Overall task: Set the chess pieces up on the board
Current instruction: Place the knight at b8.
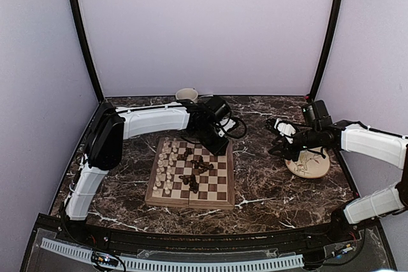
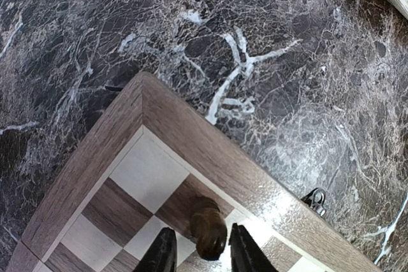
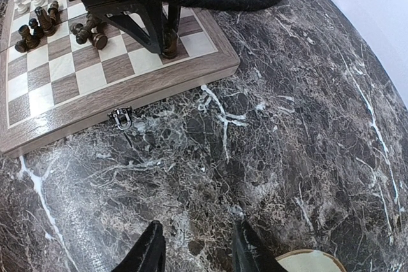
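The board (image 1: 191, 203) lies mid-table. Cream chess pieces (image 1: 166, 167) stand in rows along its left side, and dark ones (image 1: 194, 170) lie jumbled in the middle. My left gripper (image 1: 220, 148) hangs over the board's far right corner. In the left wrist view its jaws (image 2: 202, 230) straddle a dark brown piece (image 2: 209, 227) standing near the corner of the board (image 2: 210, 151), with a gap showing on the left side. My right gripper (image 3: 196, 226) is open above bare marble, holding nothing.
A round cream plate (image 1: 312, 165) sits under the right arm, its rim (image 3: 312, 262) just beside the right fingers. A cream cup (image 1: 186, 94) stands at the back wall. A metal latch (image 3: 121, 118) sticks out of the board's right edge.
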Controlling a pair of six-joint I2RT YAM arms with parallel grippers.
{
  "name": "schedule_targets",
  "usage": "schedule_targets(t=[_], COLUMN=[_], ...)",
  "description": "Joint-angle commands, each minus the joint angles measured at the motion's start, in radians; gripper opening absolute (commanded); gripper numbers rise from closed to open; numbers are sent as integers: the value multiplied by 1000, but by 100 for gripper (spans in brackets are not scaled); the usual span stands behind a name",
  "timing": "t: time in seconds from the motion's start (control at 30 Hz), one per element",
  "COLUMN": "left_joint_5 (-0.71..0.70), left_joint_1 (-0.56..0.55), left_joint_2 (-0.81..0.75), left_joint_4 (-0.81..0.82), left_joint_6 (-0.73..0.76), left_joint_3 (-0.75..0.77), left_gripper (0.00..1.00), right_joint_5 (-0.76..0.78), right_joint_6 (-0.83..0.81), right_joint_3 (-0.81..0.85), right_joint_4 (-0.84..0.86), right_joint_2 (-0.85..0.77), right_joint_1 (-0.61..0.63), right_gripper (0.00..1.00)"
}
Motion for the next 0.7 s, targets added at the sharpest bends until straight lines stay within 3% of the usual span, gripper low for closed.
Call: schedule_targets(t=[0.0, 0.67], left_joint_5=[-14, -34], left_joint_1=[-7, -13], left_joint_2=[2, 2], left_joint_4=[-2, -64], left_joint_6=[-8, -8], left_joint_3=[31, 72], left_gripper=[32, 32], right_joint_5=[-1, 3], right_joint_6=[-4, -1], right_joint_3=[17, 21], right_joint_4=[10, 9], right_joint_2=[8, 10], right_joint_1=[-3, -3], right_gripper=[37, 38])
